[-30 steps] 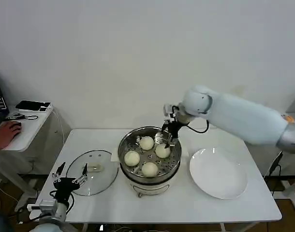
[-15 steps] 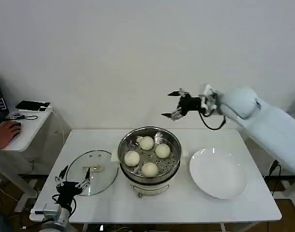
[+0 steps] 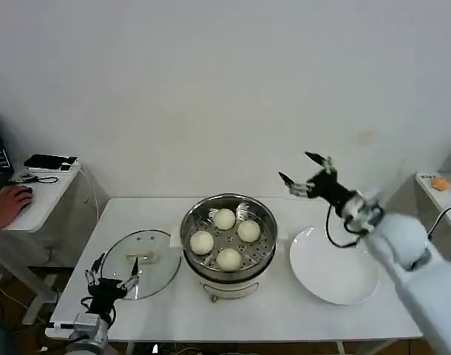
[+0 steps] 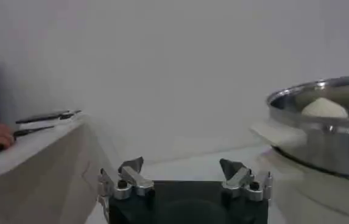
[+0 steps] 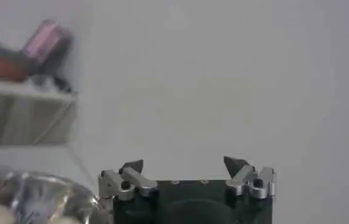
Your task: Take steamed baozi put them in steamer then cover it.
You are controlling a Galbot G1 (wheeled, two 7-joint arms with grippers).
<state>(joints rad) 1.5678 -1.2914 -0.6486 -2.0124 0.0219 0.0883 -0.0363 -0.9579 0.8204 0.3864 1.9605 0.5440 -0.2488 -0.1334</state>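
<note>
Several creamy-white baozi [image 3: 225, 238] lie on the perforated tray inside the shiny steel steamer [image 3: 195, 215] at the table's middle. The glass cover [image 3: 140, 263] rests flat on the table left of the steamer, its cream handle up. My right gripper [image 3: 300, 171] is open and empty, held in the air right of the steamer and above the plate's far edge. My left gripper [image 3: 109, 270] is open and in the air at the table's front left corner, just in front of the cover. In the left wrist view the steamer [image 4: 326, 137] with one baozi [image 4: 324, 108] sits ahead, past the open left gripper [image 4: 183, 167].
A flat white plate [image 3: 333, 265] lies right of the steamer. A side desk [image 3: 33, 194] at the far left carries a phone and a person's hand on a mouse. A shelf with a small orange object [image 3: 441, 183] stands at the far right.
My right gripper has left the steamer, lifted, and swung right to hover above the plate's far edge. All four baozi stay in the steamer. The left gripper has dropped slightly.
</note>
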